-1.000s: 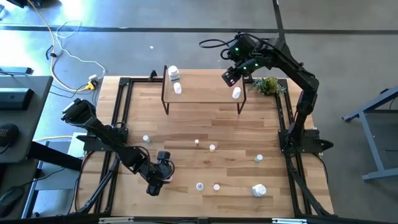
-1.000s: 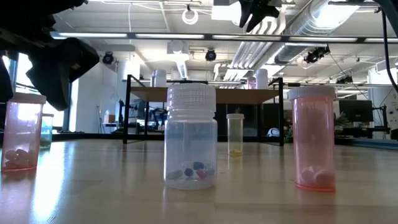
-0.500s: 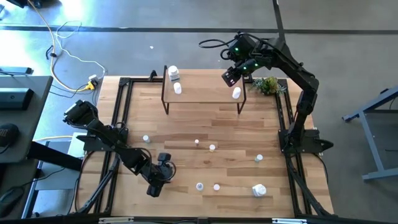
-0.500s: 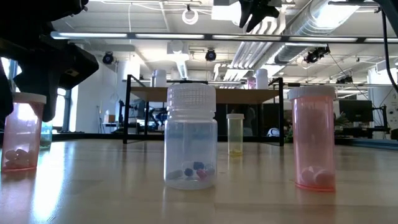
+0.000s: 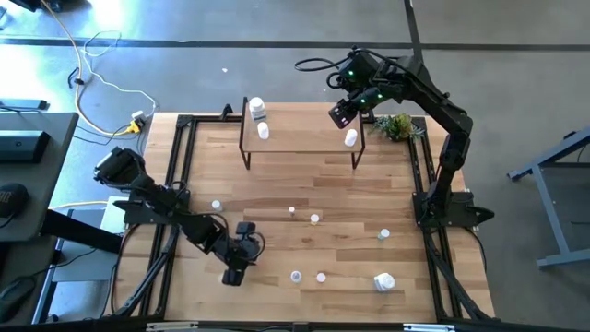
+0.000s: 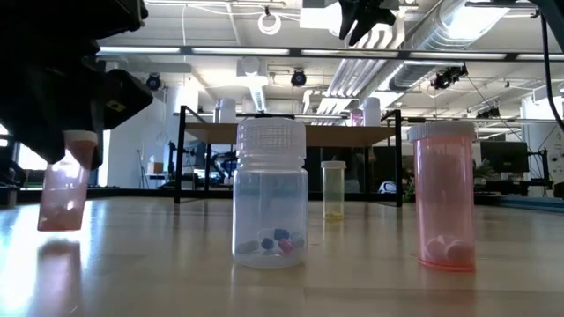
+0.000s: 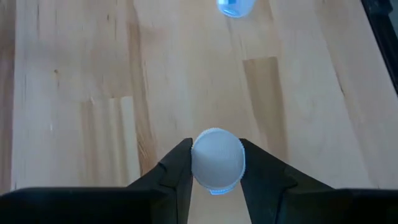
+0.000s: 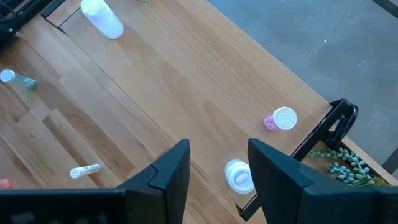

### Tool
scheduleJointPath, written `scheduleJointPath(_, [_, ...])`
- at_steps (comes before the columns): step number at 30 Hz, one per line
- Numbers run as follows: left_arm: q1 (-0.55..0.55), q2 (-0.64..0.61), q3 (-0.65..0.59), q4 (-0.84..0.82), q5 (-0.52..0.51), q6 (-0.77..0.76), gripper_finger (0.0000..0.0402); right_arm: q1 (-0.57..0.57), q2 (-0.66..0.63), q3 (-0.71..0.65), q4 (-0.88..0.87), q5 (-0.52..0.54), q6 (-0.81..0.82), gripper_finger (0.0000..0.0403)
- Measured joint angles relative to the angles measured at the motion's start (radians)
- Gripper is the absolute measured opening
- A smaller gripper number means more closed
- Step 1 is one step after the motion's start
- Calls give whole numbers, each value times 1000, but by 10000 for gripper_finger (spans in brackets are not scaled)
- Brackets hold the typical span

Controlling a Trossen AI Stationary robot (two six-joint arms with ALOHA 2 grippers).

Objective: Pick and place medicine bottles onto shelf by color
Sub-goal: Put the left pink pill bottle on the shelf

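Note:
My left gripper [image 5: 235, 267] is near the table's front left, shut on a small pink medicine bottle [image 6: 63, 189] with a white cap [image 7: 217, 158]. My right gripper [image 5: 343, 112] hangs open high over the right end of the shelf [image 5: 300, 143], with nothing between its fingers [image 8: 217, 168]. Three bottles stand or lie on the shelf board [image 5: 257, 109] [image 5: 264, 131] [image 5: 350, 138]. Several more medicine bottles stand on the tabletop, among them a clear one [image 6: 270, 194], a pink one [image 6: 445, 195] and a yellow one [image 6: 333, 189]. My left gripper pinches the bottle's white cap by its sides [image 7: 198, 163] between the two fingers. The fingers come slanting down from above and from the table's left. The pink body hangs tilted below them; whether its lower end [image 6: 53, 222] touches the tabletop I cannot tell.
A small green plant [image 5: 398, 125] stands at the far right corner beside the shelf. Loose bottles dot the table's middle and front right [image 5: 292, 211] [image 5: 314, 219] [image 5: 384, 235] [image 5: 383, 281]. Another bottle [image 7: 234, 6] lies ahead of the left gripper. Black frame rails run along the table's edges.
My left gripper has come down around the pink bottle's cap and shut on it. The bottle, upright a second ago, now stands tipped and has shifted a little toward the table's right.

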Motion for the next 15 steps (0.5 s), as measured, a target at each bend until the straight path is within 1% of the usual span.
scheduleJointPath(7, [92,-77,2,-9,9,47,100,0,0,0,0,0,1,154])
scheduleJointPath(15, [253,-214,2,-13,8,142,101,0,0,0,0,-1,6,154])
